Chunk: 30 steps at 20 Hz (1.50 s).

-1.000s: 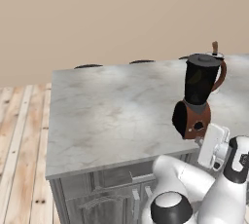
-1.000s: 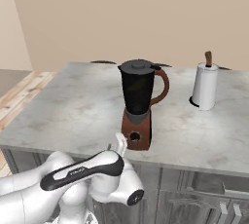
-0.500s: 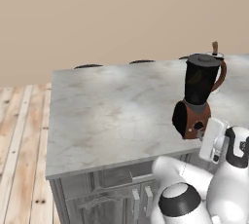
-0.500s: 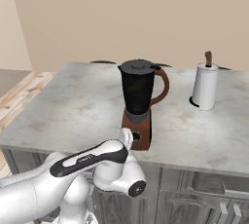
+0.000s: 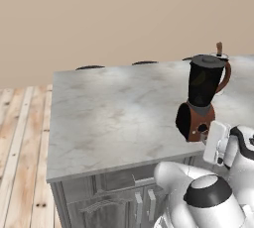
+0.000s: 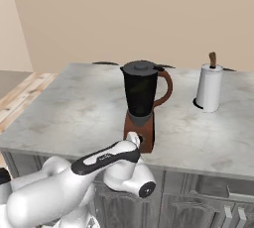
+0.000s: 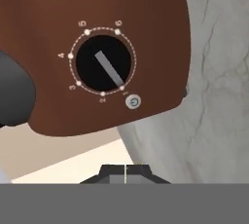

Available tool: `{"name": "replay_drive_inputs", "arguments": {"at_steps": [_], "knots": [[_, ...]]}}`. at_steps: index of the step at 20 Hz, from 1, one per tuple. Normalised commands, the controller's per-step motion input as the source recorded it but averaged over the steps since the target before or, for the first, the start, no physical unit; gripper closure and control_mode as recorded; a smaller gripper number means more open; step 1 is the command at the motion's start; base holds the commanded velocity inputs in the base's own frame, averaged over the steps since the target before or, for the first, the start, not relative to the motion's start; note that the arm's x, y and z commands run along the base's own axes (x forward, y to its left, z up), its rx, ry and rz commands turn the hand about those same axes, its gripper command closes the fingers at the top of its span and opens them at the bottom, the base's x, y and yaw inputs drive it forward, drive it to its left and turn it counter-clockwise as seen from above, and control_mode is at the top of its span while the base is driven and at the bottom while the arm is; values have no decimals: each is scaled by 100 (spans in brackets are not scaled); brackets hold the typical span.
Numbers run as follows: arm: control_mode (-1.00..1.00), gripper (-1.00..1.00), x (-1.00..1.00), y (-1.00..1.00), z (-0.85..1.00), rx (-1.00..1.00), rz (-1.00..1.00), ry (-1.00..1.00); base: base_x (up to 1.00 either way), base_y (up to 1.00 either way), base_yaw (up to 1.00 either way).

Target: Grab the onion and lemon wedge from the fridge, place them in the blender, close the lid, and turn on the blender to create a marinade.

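The blender point(image 5: 202, 98) stands near the counter's front edge, a black jug on a reddish-brown base, with the dark lid point(image 5: 207, 61) sitting on top of the jug. My gripper point(image 7: 125, 172) is shut with nothing in it, its tips pressed together just in front of the blender point(image 7: 146, 33) base. The dark knob point(image 7: 103, 65) and a small round power button point(image 7: 133, 102) fill the hand view above the tips. From the right base view, my gripper point(image 6: 133, 138) sits right at the front of the blender point(image 6: 141, 103) base. The onion and lemon wedge are hidden, and the fridge is out of view.
A white paper towel roll point(image 6: 209, 88) stands on the grey marble counter point(image 5: 114, 118) behind and to the right of the blender. Dark stool tops point(image 5: 91, 67) show past the counter's far edge. Wooden floor point(image 5: 20, 147) lies to the left.
My hand has crept up and closer to the front of the blender base. The blender, lid and paper towel roll have not moved.
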Motion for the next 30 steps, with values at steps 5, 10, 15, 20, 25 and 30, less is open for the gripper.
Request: {"name": "replay_drive_inputs", "arguments": {"at_steps": [5, 10, 15, 20, 25, 30], "knots": [[-100, 100, 9, 3, -34, -3, -4, 0, 0, 0, 0], [-100, 100, 31, 0, -12, 0, -9, 0, 0, 0, 0], [-100, 100, 50, 0, 0, 0, -4, 0, 0, 0, 0], [-100, 100, 7, 0, -1, 0, 0, 0, 0, 0, 0], [-100, 100, 0, -24, -26, -2, 0, 0, 0, 0, 0], [-100, 100, 9, -9, 0, 0, -1, 0, 0, 0, 0]]}}
